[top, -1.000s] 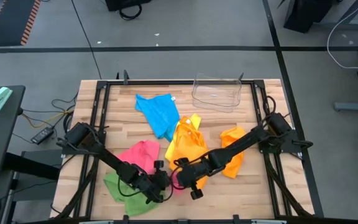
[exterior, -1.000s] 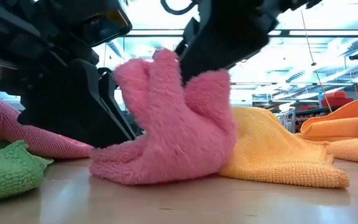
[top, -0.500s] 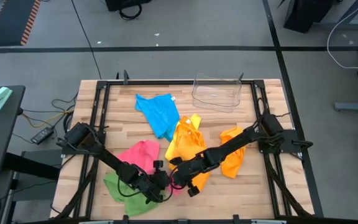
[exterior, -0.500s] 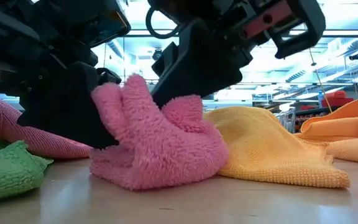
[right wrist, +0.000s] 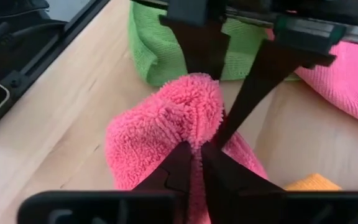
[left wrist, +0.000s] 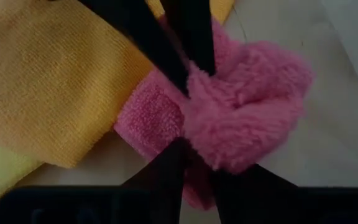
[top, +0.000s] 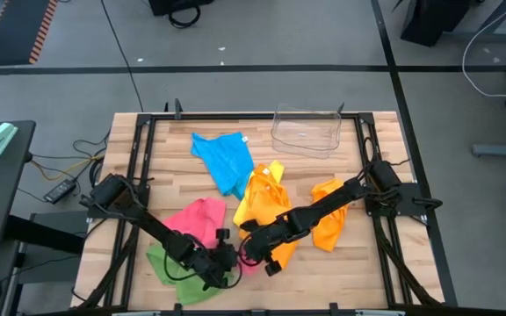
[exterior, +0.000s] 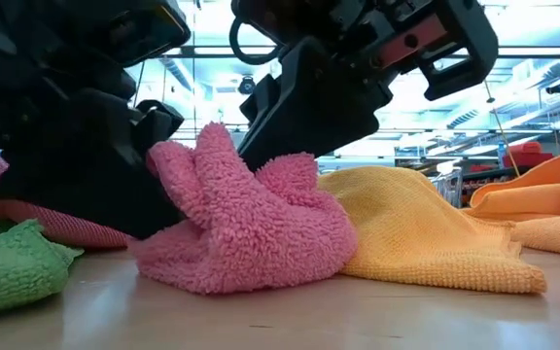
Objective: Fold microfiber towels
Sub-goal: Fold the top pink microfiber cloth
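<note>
Low view: pink towel [exterior: 251, 228] bunched upright, pinched by both jaws.

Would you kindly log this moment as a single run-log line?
task: fold towels | left gripper: jaws pinching pink towel | right gripper: jaws pinching same towel | state: bunched, front table edge

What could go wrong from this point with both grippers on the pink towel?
Both the left gripper and the right gripper pinch the same bunched corner of the pink towel, so the fingers could collide, or one pull could tear the cloth from the other. The pink towel also lies against the yellow towel and near the green towel, which could be dragged along.
</note>
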You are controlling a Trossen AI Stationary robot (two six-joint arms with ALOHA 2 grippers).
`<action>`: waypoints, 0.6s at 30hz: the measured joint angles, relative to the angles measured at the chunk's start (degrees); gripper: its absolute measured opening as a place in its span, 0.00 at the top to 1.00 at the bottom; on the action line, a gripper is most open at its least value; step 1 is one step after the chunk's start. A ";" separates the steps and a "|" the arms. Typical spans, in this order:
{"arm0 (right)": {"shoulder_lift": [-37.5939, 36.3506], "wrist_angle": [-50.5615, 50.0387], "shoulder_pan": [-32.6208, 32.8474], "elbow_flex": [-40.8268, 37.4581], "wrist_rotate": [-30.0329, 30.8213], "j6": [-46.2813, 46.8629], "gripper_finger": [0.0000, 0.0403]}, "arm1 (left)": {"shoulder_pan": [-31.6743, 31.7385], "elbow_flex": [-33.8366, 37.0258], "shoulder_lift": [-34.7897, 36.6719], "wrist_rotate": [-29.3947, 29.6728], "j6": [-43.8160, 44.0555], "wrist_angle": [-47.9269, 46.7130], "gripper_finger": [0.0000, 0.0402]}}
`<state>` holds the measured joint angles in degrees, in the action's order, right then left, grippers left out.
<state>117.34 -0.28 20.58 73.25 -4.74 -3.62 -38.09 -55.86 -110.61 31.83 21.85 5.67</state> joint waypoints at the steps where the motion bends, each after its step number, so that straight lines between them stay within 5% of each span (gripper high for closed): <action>1: 0.00 -0.13 -0.01 0.00 0.19 0.03 0.87 | -0.09 0.00 0.35 -0.02 0.00 -0.51 0.78; 10: -0.02 -0.26 -0.20 0.00 1.73 0.58 0.73 | -1.84 0.02 7.57 -0.22 0.04 -6.42 0.74; 18: -0.49 1.38 -0.94 -0.04 2.48 -0.06 0.69 | -3.98 -0.04 8.31 -0.37 0.30 -2.59 0.78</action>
<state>116.85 1.10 19.65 73.21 -2.26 -3.68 -42.06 -55.90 -102.30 31.46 22.14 3.09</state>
